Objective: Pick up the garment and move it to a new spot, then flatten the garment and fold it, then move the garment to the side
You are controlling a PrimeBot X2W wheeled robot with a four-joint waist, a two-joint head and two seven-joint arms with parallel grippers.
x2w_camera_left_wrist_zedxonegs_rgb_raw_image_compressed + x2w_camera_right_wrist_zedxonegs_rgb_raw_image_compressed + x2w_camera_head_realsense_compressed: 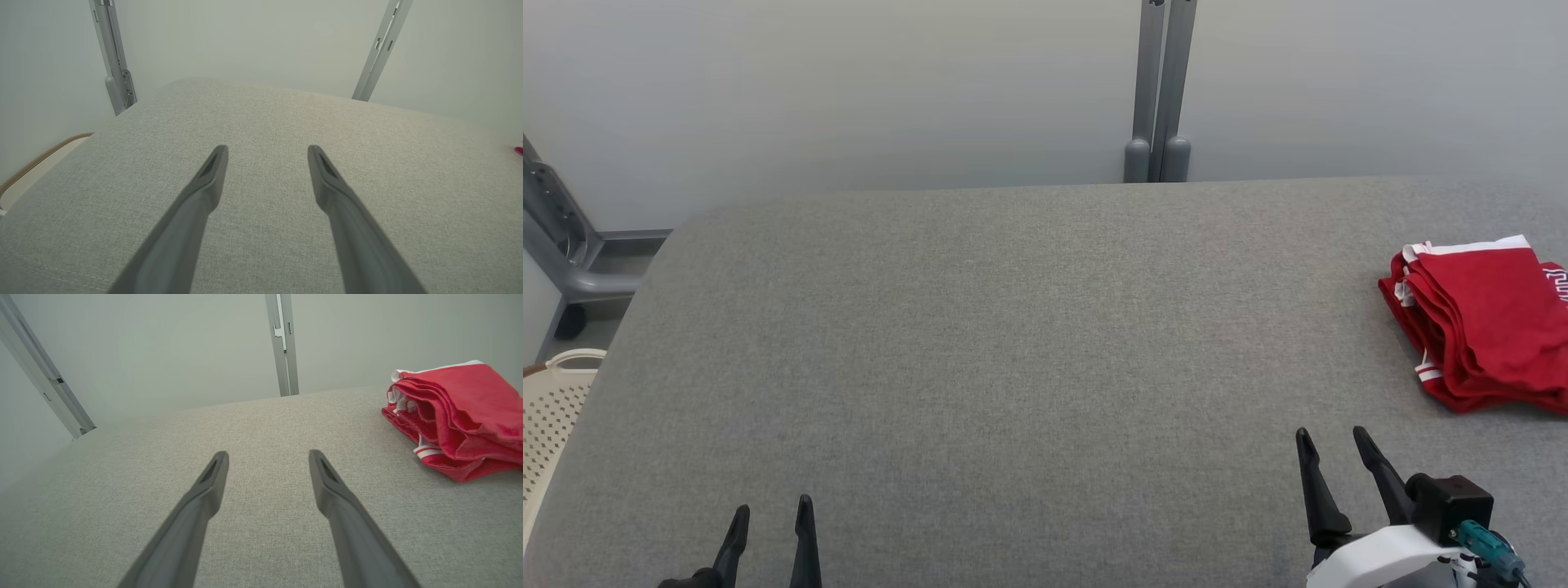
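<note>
The garment (1486,322) is red with white trim and lies folded in a stack at the right edge of the grey table (1013,343). In the right wrist view the garment (457,416) sits up and to the right of the fingers. My right gripper (1333,441) stands open near the table's front right, short of the garment, with nothing between its fingers. My left gripper (772,516) is open at the front left, empty. Both wrist views show spread jaws, the left gripper (267,150) and the right gripper (268,455), over bare cloth. A sliver of the garment (519,150) shows at the far right of the left wrist view.
A cream perforated basket (551,408) stands beside the table's left edge. Grey metal posts (1160,90) rise behind the far edge against a pale wall. A grey frame (560,245) is at the back left.
</note>
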